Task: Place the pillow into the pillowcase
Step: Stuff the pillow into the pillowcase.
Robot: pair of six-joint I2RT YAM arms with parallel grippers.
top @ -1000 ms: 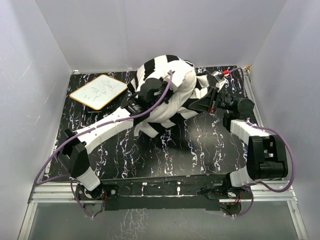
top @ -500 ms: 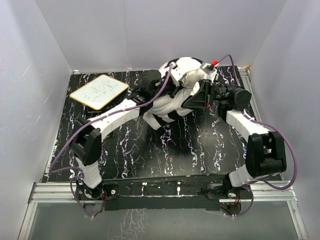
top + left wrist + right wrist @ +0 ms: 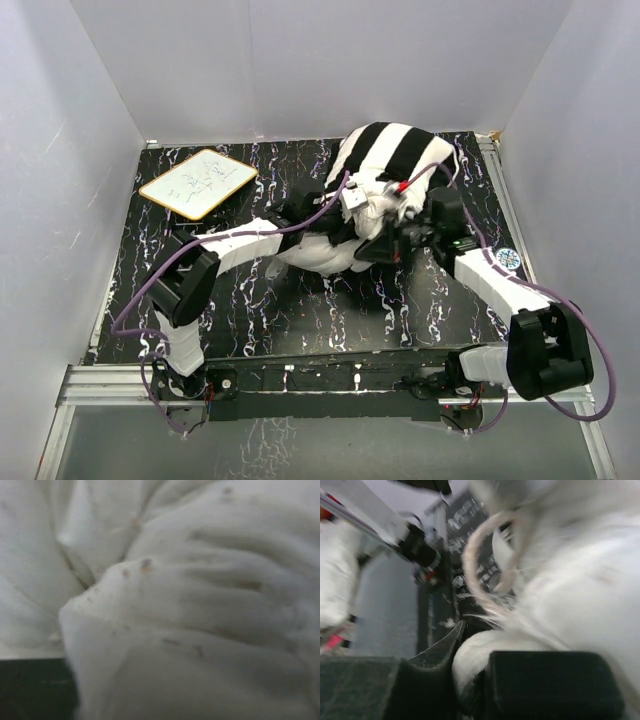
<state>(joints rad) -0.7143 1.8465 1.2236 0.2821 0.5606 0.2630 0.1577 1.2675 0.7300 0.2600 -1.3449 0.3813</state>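
We see pillowcase (image 3: 395, 150) over far end of pillow (image 3: 325, 258), near end bare. R gripper (image 3: 470, 677) clenched on pillow fabric. L gripper (image 3: 347, 207) pressed into pillow, grip: can't tell.

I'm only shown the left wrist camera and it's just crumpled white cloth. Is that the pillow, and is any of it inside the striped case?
Observer: Likely the pillow. From above, the pillowcase covers the bundle's far end, and the plain white pillow bulges out at the near end.
Operator: Is the other arm doing anything?
Observer: Yes. The right gripper is closed and pressed into the bundle's near right side.
Operator: Anything else around?
Observer: A small whiteboard lies at the far left, apart from the bundle.
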